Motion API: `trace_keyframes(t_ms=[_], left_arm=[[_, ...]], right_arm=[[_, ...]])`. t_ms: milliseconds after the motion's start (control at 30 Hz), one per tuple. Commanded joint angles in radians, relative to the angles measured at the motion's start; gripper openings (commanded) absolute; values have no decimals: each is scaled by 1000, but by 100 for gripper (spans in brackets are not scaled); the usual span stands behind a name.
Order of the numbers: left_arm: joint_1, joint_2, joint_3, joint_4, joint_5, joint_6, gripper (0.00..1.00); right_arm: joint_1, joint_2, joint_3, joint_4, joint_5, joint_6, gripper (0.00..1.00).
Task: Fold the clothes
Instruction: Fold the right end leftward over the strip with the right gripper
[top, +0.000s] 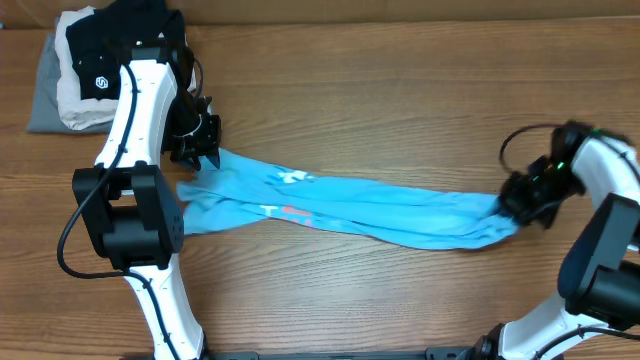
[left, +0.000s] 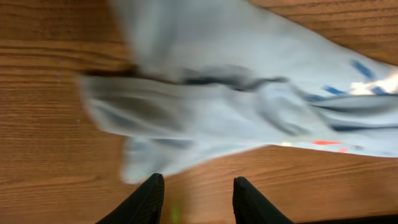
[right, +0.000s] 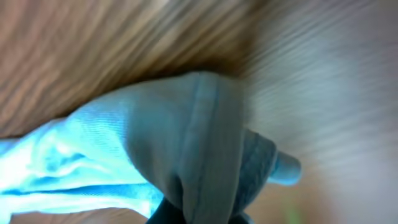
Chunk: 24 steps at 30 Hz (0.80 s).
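Observation:
The clothes (top: 350, 210), a sky-blue T-shirt with white and pink-red print, lie pulled into a long, rumpled band across the middle of the wooden table (top: 400, 90). My left gripper (top: 200, 150) hovers at the band's left end. In the left wrist view it (left: 196, 183) is open, with bare wood between its black fingers (left: 152, 193) and the shirt (left: 217, 93) just ahead of them. My right gripper (top: 515, 200) is at the band's right end. In the right wrist view it (right: 199, 214) is shut on a bunched hem of the shirt (right: 155, 143).
A stack of folded garments sits at the back left corner: a black one with a small white logo (top: 100, 60) on top, with beige (top: 75, 110) and grey (top: 40, 100) ones under it. The left arm's elbow is by the shirt's left end.

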Motion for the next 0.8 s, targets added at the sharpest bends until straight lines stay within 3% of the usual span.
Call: trace_keyframes(t_ms=[0,167,533,767], left_arm=[[-14,-13,-3,4,11,23,40],[-34,-13,-3,26,12,23,42],[-74,-13,-3,46,11,24,45],[-75,-13,-3,46,11,24,45]], right_arm=[[-4,-7,190,-99,190,59,4],[58,-7,311,-174,122,55,4],[409,-7,283,-32,-69,36,4],[563,-7,282,10,-79,71,4]])
